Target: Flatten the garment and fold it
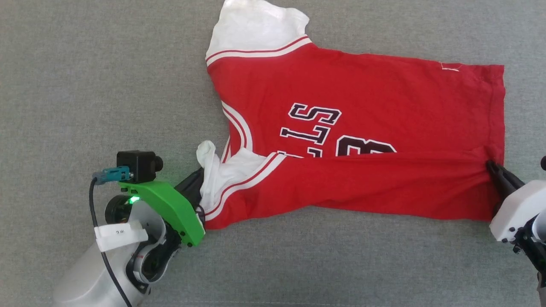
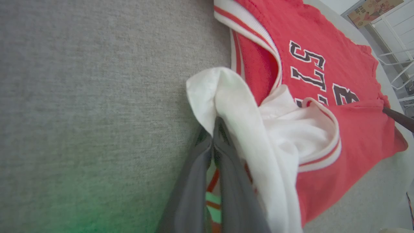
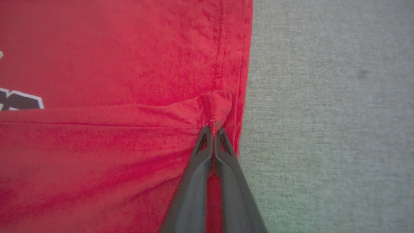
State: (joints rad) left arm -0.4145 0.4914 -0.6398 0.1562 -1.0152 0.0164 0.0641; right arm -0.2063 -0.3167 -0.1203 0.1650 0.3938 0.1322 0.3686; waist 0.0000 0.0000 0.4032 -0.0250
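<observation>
The garment point(image 1: 362, 102) is a red jersey T-shirt with white sleeves, lying sideways on the grey surface, its near long edge folded over so the black lettering is half covered. My left gripper point(image 1: 197, 181) is shut on the near white sleeve point(image 2: 236, 106), which bunches up over its fingers point(image 2: 226, 155). My right gripper point(image 1: 490, 164) is shut on the folded hem point(image 3: 215, 108) at the shirt's right end, the cloth puckering at its tips point(image 3: 212, 129). The far white sleeve point(image 1: 256, 25) lies flat at the top.
Grey fabric surface point(image 1: 85, 64) lies all around the shirt. In the left wrist view, a white wire rack point(image 2: 396, 48) and a cardboard box point(image 2: 372, 9) stand beyond the surface's far edge.
</observation>
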